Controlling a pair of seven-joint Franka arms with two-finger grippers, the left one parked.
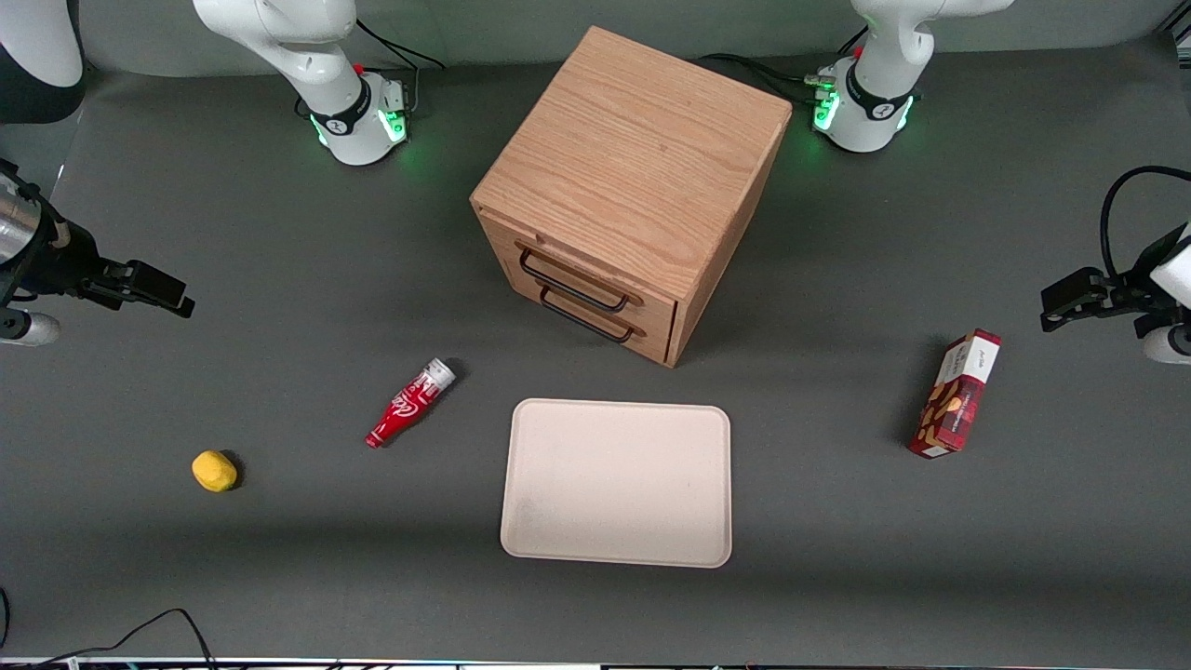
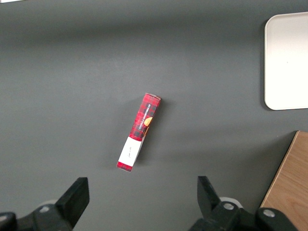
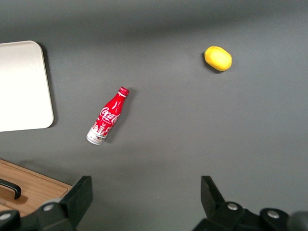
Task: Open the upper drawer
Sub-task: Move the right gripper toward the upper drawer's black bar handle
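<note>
Right arm: glossy white rounded shell segments are sitting on a white base [image 1: 358, 119] that is glowing green, with a black ring band and black cables [image 1: 395, 48] trailing from it. The gripper [image 3: 144, 199] is showing matte black, angular fingers [image 3: 79, 195], set wide apart, on a black body bearing silver screws.

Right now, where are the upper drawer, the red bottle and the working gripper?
upper drawer [image 1: 569, 277]: front view, its black bar handle.
red bottle [image 3: 107, 117]: right wrist view, its label.
gripper [image 3: 144, 195]: right wrist view, open gap between fingertips, above bare table.
</note>
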